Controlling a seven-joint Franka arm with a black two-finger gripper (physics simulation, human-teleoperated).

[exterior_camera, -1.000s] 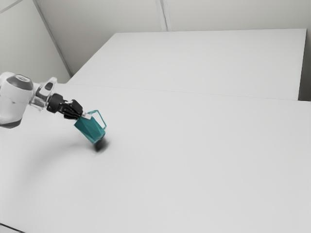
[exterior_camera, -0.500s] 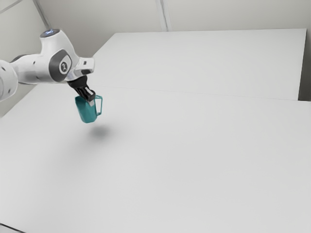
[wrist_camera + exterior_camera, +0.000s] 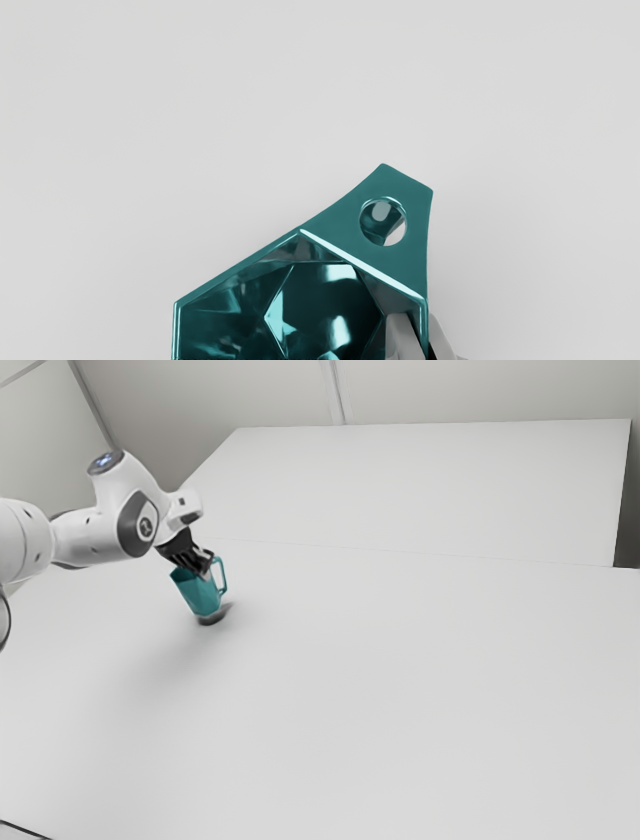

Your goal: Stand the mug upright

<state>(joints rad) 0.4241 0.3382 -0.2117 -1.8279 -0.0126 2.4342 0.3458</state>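
Holding tilted mug [image 3: 200,593], mouth up, left of the exterior view's centre, with hand [image 3: 417,327] clamped across rim [image 3: 362,265] near handle [image 3: 385,257]. Judged stiff, possibly slippery; best gripped squarely there.

1. Bright, even light covers the table [image 3: 400,690].
2. In the exterior view, a dark shadow [image 3: 211,620] sits under the mug [image 3: 200,594]; fainter shade spreads toward eight o'clock.
3. In the wrist view, white glints streak the mug's inside.
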